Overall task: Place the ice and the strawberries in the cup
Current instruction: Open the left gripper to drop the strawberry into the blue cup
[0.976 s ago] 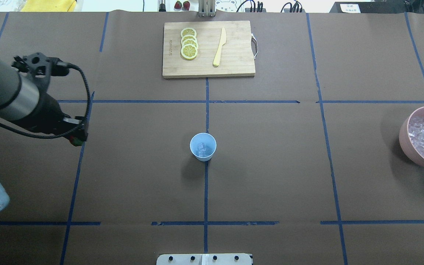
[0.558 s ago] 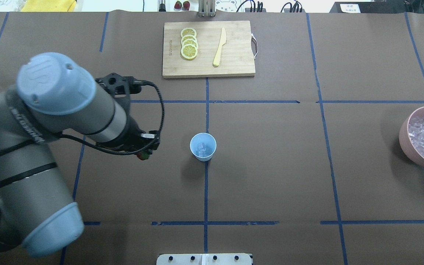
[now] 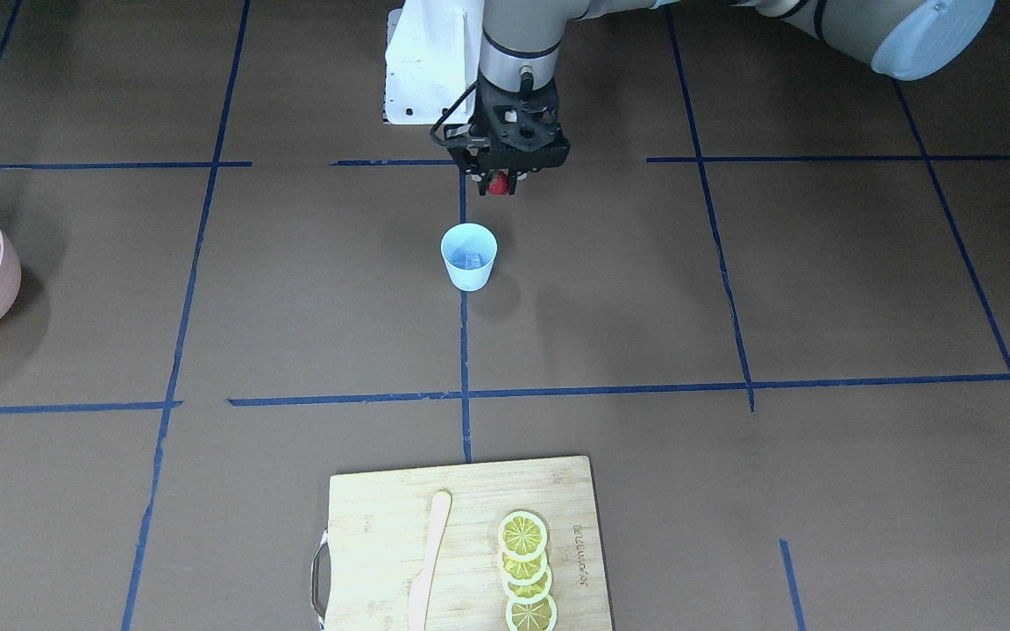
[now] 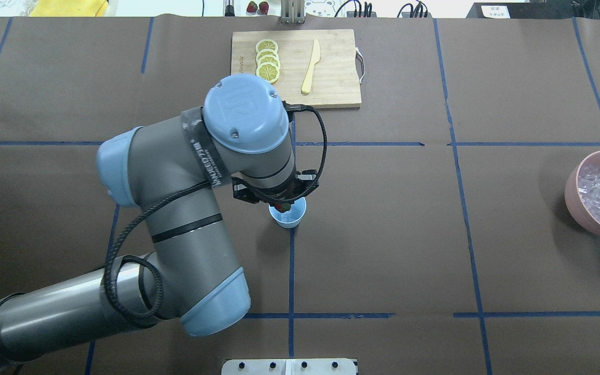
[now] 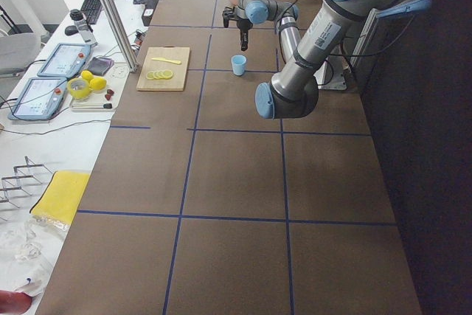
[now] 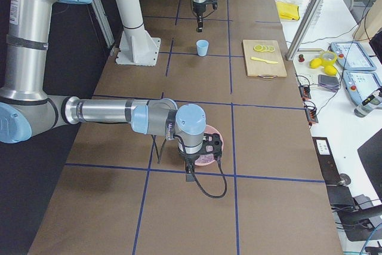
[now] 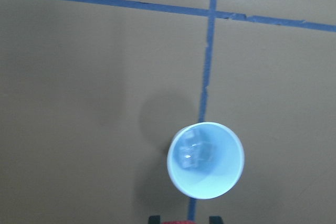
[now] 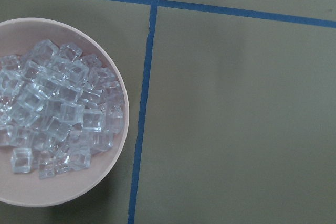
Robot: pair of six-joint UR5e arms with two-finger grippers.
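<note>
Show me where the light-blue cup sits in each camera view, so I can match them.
Front-facing: cup at centre, upper half.
Overhead: cup at centre, partly under the left arm.
Exterior left: cup upper middle, right of the cutting board.
Exterior right: cup upper middle, left of the cutting board.
Left wrist: cup lower centre.
Right wrist: not in view.
Shared landmark: the blue tape line under the cup.

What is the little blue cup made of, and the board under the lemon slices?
The cup looks like thin plastic: smooth, evenly pale blue, with a thin rim. That is only a guess from its look. The board looks like bamboo or wood: tan, matte, with fine straight lines of grain.
</note>
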